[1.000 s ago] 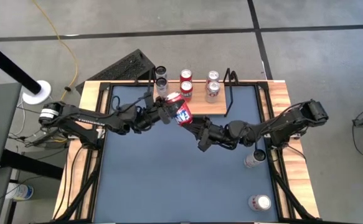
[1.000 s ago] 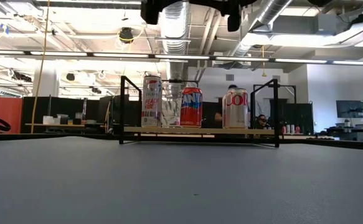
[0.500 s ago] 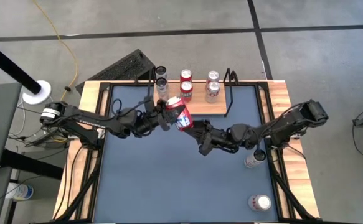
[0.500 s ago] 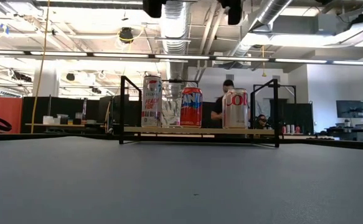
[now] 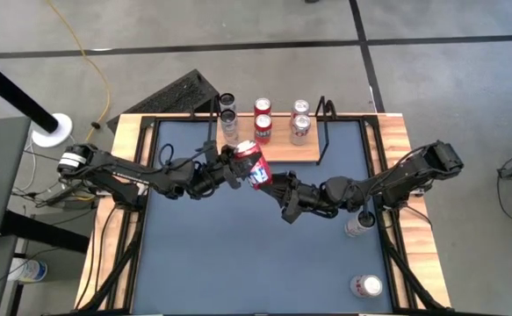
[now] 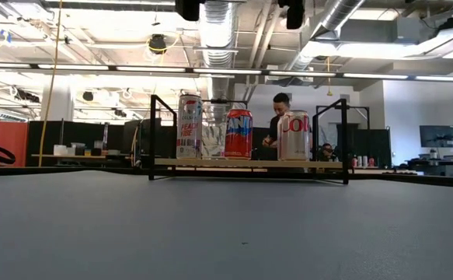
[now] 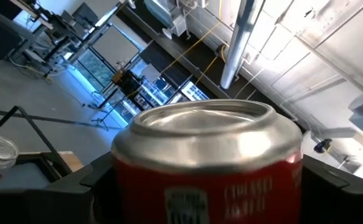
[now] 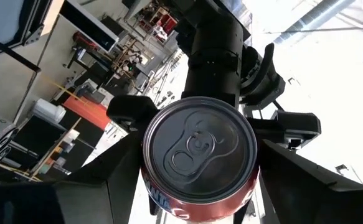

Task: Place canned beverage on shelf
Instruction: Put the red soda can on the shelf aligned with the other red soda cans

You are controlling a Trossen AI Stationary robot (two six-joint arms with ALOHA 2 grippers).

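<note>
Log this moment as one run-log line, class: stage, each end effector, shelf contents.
stage: mid-air handover | left end effector: on red can | right end effector: on same can | shelf: six cans

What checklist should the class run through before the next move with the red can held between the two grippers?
1. Left gripper clamps the red can: ok.
2. Right gripper clamps it too: ok.
3. Only one gripper holding, so the can is free to travel: not ok, both hold it.
4. Can upright: not ok, it is tilted in the high view.
5. Bare board on the shelf in front of the standing cans: ok.
6. Can lifted off the table: ok.
</note>
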